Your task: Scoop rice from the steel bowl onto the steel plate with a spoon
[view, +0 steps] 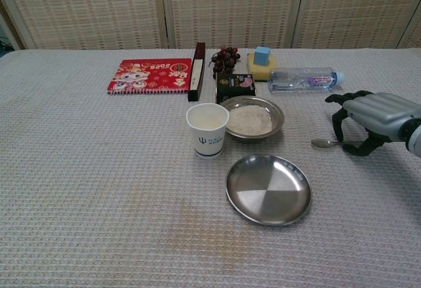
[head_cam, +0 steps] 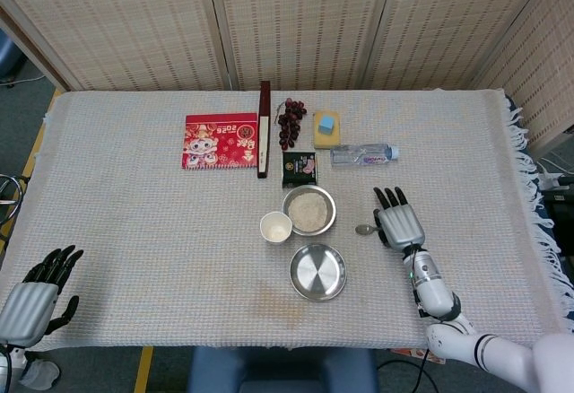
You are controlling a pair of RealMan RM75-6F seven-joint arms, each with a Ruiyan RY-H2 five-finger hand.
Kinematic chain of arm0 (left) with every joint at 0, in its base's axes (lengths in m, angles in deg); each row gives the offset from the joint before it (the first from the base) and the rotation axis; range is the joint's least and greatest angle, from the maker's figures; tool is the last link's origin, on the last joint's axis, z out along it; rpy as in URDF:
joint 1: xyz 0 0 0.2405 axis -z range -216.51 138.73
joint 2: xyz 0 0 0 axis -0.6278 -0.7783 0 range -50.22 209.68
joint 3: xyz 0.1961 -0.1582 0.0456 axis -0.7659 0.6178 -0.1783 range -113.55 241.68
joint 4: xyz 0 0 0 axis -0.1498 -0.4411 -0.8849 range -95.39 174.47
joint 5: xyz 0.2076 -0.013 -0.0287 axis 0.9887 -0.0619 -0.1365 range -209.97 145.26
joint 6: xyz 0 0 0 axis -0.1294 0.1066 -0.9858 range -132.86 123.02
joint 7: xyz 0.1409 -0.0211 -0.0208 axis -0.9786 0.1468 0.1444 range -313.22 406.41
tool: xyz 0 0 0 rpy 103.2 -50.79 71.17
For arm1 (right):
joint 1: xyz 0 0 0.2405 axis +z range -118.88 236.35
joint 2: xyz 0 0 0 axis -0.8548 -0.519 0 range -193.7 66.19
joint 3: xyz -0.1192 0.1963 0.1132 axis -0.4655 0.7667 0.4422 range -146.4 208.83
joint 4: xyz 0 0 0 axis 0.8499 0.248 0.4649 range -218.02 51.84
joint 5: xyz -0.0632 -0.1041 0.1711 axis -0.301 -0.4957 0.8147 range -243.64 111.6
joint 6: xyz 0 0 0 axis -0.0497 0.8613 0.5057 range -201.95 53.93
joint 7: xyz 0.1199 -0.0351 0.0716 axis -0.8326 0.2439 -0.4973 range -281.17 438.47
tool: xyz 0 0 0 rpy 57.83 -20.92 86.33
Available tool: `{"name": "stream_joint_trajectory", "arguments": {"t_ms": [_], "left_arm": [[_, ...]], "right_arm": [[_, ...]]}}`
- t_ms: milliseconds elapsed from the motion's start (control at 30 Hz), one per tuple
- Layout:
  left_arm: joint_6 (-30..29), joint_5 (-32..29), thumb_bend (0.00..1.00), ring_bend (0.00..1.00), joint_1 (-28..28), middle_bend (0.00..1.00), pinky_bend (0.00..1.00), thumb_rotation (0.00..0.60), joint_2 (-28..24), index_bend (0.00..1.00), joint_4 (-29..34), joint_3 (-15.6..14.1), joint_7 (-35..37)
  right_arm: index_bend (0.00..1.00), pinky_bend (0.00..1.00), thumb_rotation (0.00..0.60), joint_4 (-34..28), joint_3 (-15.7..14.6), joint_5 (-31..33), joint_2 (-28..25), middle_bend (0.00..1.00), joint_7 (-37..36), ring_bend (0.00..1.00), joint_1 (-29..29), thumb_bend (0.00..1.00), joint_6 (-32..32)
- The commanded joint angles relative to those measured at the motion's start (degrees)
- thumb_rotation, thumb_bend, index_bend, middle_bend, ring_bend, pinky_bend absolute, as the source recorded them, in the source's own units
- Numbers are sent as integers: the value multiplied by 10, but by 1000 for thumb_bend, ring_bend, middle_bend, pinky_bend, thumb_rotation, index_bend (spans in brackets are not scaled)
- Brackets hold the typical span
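Note:
The steel bowl holds rice at mid-table. Just in front of it lies the bare steel plate. The spoon lies flat on the cloth to the right of the bowl, its handle running under my right hand. That hand arches over the handle with fingers spread and tips down by the cloth; no firm grip shows. My left hand hovers above the table's near left corner, fingers apart and holding nothing. It shows only in the head view.
A paper cup stands left of the bowl. Behind it are a dark packet, grapes, a yellow sponge with a blue block, a water bottle, a red calendar and a dark box.

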Motion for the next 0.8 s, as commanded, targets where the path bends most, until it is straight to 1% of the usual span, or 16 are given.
{"name": "stream_joint_trajectory", "arguments": {"t_ms": [33, 300, 400, 500, 667, 800], "left_arm": [[0, 0, 468, 0, 0, 0, 190, 600, 0, 0, 0, 0, 0], [0, 0, 466, 0, 0, 0, 190, 600, 0, 0, 0, 0, 0], [0, 0, 469, 0, 0, 0, 190, 600, 0, 0, 0, 0, -1], [-1, 0, 468, 0, 0, 0, 190, 600, 0, 0, 0, 0, -1], [1, -1, 468, 0, 0, 0, 190, 600, 0, 0, 1, -1, -2], [0, 0, 467, 0, -1, 0, 190, 600, 0, 0, 2, -1, -3]], "right_arm": [[523, 0, 600, 1, 0, 0, 1, 0, -1, 0, 0, 311, 0], [544, 0, 600, 3, 0, 6, 1, 1, -4, 0, 1, 311, -4], [557, 0, 600, 0, 1, 4, 1, 20, -7, 0, 0, 311, 1], [588, 0, 600, 2, 0, -8, 2, 82, -18, 0, -4, 312, 17], [662, 0, 600, 12, -6, -29, 8, 229, -29, 0, -9, 319, 39], [701, 1, 600, 23, -4, -41, 16, 299, -39, 0, -12, 322, 55]]}}
